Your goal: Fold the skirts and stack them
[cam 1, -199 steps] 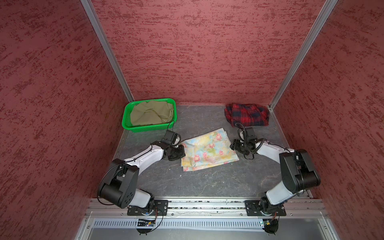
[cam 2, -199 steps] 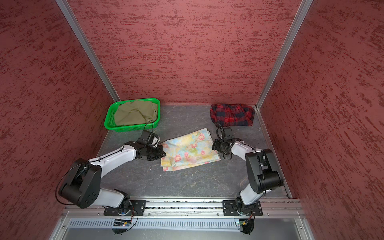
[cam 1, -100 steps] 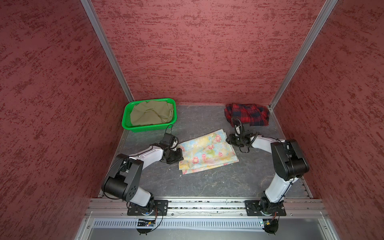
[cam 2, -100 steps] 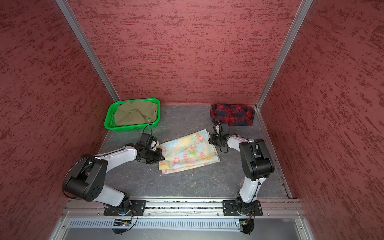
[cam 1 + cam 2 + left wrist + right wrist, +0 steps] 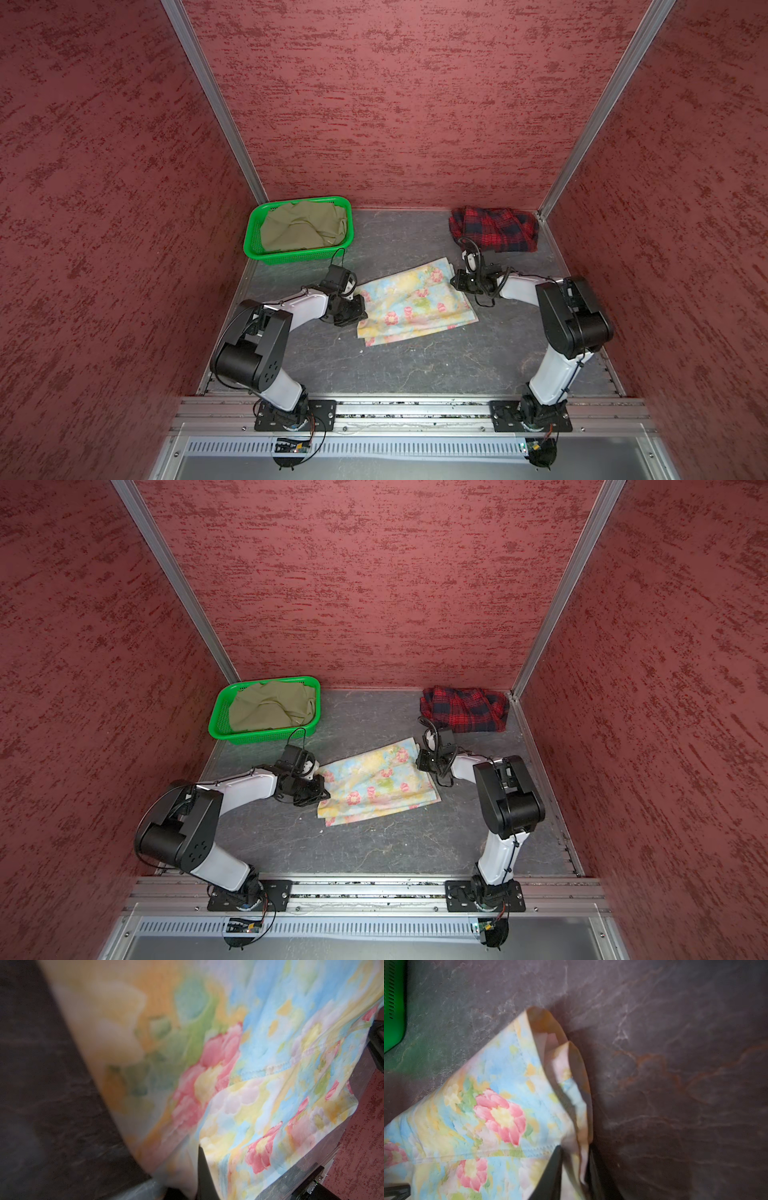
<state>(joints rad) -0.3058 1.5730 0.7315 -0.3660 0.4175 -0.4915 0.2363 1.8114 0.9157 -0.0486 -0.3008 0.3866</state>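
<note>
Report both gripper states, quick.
Left gripper: closed, pinching the floral skirt at its edge.
Right gripper: closing on the floral skirt's layered corner.

floral skirt (image 5: 135, 1053) blurred up close in left wrist view; basket (image 5: 393, 1001) cut by edge; right gripper (image 5: 574, 1153) base out of frame.

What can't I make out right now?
- Left jaws: in both top views, covered by the left arm; in the left wrist view, blurred and buried under the floral skirt.
- Olive skirt: lower part behind the green basket wall.
- Plaid skirt: bunched, fold layers too small.
</note>
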